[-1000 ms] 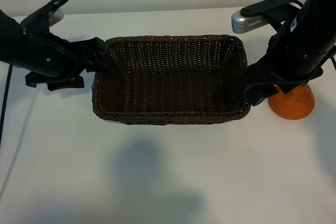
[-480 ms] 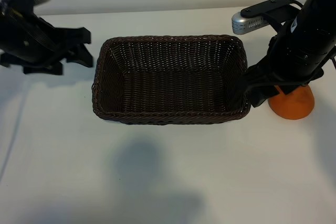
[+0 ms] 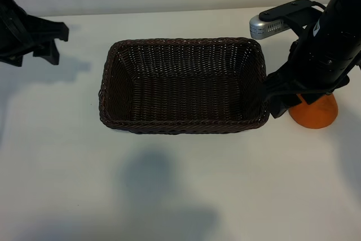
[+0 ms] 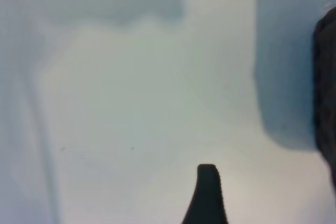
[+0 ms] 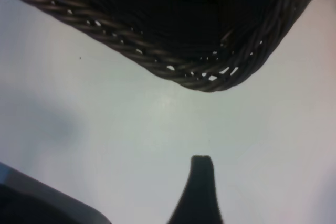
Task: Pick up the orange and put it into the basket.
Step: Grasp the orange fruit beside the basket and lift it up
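Observation:
The dark-brown wicker basket (image 3: 180,127) stands empty in the middle of the white table. The orange (image 3: 318,114) rests on the table to its right, its upper half hidden behind my right arm. My right gripper (image 3: 273,97) hangs open just outside the basket's right front corner, left of the orange, holding nothing. The right wrist view shows one fingertip (image 5: 201,174) over bare table, with the basket's corner (image 5: 205,80) beyond it. My left gripper (image 3: 55,42) is open and empty at the far left back of the table, well clear of the basket.
A silver and black device (image 3: 272,22) on the right arm sticks out above the basket's back right corner. The left wrist view has one fingertip (image 4: 207,182) over white table and a dark edge (image 4: 326,103) at the side. Shadows lie on the table in front of the basket.
My left gripper has pulled away from the basket's left end and moved back to the far left. The right arm, the basket and the orange have stayed put.

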`<state>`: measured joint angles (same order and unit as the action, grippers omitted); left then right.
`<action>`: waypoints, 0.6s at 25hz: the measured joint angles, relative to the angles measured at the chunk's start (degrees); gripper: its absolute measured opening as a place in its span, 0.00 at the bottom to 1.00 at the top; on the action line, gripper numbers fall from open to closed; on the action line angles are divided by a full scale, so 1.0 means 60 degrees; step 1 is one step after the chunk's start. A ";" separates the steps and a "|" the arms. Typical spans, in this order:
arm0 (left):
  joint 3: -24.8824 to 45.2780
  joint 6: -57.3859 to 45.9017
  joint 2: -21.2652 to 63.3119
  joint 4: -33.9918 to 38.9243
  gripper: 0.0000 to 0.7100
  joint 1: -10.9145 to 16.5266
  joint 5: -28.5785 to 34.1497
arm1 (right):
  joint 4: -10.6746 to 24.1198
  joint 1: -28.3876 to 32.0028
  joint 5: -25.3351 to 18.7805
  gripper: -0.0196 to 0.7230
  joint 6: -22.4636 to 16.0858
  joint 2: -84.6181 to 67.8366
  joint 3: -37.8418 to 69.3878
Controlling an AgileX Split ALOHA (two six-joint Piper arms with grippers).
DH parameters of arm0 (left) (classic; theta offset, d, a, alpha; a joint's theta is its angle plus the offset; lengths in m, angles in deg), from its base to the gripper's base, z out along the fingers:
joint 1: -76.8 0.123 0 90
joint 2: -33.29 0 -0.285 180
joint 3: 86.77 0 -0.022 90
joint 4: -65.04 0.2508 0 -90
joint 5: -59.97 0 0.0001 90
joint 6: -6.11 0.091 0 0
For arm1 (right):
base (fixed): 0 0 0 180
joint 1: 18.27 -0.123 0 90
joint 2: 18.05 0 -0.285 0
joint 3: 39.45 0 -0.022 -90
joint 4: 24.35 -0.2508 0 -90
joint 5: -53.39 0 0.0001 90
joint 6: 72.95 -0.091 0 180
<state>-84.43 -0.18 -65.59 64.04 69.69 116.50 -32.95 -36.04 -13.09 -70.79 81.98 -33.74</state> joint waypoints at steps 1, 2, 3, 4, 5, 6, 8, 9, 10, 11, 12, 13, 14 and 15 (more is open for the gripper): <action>0.0000 0.0021 0.0053 0.0033 0.84 0.0095 0.0066 | 0.0000 0.0000 -0.0011 0.83 0.0000 0.0000 0.0000; 0.0000 0.0030 0.0120 0.0071 0.84 0.0252 0.0109 | 0.0000 0.0000 -0.0012 0.83 0.0000 0.0000 0.0000; 0.0000 0.0042 0.0234 0.0098 0.84 0.0429 0.0154 | 0.0000 0.0000 -0.0019 0.83 0.0000 0.0000 0.0000; 0.0000 0.0096 0.0385 0.0106 0.84 0.0683 0.0182 | 0.0000 0.0000 -0.0019 0.83 0.0000 0.0000 0.0000; 0.0000 0.0166 0.0556 0.0166 0.84 0.0980 0.0221 | 0.0000 0.0000 -0.0019 0.83 0.0000 0.0000 0.0000; 0.0000 0.0239 0.0713 0.0166 0.84 0.1299 0.0269 | 0.0000 0.0000 -0.0019 0.83 0.0000 0.0000 0.0000; 0.0000 0.0410 0.1077 0.0166 0.84 0.1852 0.0365 | 0.0000 0.0000 -0.0019 0.83 0.0000 0.0000 0.0000; 0.0000 0.0453 0.1207 0.0076 0.84 0.2121 0.0389 | 0.0000 0.0000 -0.0019 0.83 0.0000 0.0000 0.0000; 0.0000 0.0508 0.1351 0.0000 0.84 0.2327 0.0411 | 0.0000 0.0000 -0.0019 0.83 0.0000 0.0000 0.0000; 0.0000 0.0582 0.1474 -0.0078 0.84 0.2445 0.0423 | 0.0000 0.0000 -0.0019 0.83 0.0000 0.0000 0.0000; 0.0000 0.0653 0.1579 -0.0154 0.84 0.2515 0.0446 | 0.0000 0.0000 -0.0019 0.83 0.0000 0.0000 0.0000; 0.0000 0.0720 0.1676 -0.0251 0.84 0.2524 0.0477 | 0.0000 0.0000 -0.0019 0.83 0.0000 0.0000 0.0000; 0.0000 0.0816 0.1789 -0.0361 0.84 0.2524 0.0543 | 0.0000 0.0000 -0.0019 0.83 0.0000 0.0000 0.0000; 0.0000 0.0931 0.1941 -0.0472 0.84 0.2524 0.0644 | 0.0000 0.0000 -0.0019 0.83 0.0000 0.0000 0.0000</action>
<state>-84.43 5.40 -53.94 61.21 84.83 120.36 -32.95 -36.04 -13.20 -70.79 81.98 -33.74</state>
